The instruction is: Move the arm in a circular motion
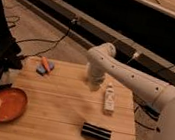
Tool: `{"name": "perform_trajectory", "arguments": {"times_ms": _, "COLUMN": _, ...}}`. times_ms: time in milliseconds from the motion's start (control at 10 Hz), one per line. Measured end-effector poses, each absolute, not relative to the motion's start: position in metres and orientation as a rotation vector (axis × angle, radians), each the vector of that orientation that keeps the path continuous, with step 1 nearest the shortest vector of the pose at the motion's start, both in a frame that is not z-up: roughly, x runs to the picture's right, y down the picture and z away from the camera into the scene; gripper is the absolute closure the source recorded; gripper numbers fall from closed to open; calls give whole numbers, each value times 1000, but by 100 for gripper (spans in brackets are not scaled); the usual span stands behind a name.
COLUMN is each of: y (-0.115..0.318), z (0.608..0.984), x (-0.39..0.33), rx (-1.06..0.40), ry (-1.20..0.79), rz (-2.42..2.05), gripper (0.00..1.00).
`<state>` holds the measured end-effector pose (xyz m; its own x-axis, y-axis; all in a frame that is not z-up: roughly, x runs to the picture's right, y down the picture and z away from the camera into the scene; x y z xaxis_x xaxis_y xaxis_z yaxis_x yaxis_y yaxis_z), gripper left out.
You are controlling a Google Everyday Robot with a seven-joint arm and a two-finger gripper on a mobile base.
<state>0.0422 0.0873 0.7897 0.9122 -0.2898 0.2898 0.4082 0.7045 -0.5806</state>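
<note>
wooden table; orange plate; white bottle; black box; gripper above it

the arm is seen reaching in from the lower right, its thick white segment stretched up and leftward to a rounded elbow joint. from that joint a shorter segment is turned straight down. the gripper is carried at the bottom end of that downward segment, directly below the elbow, pointed downward and held low.
</note>
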Motion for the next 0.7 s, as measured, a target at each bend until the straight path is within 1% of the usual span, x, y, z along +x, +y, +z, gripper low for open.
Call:
{"name": "perform_trajectory", "arguments": {"times_ms": 300, "y": 122, "z": 740, "x": 17, "rx": -675, "ry": -296, "rz": -511, "gripper": 100}}
{"name": "perform_trajectory", "arguments": {"times_ms": 500, "y": 145, "z": 710, "x": 40, "rx": -672, "ry": -315, "rz": -535, "gripper": 100}}
{"name": "perform_trajectory", "arguments": {"times_ms": 700, "y": 158, "z": 693, "x": 81, "rx": -673, "ry": -283, "rz": -510, "gripper": 100}}
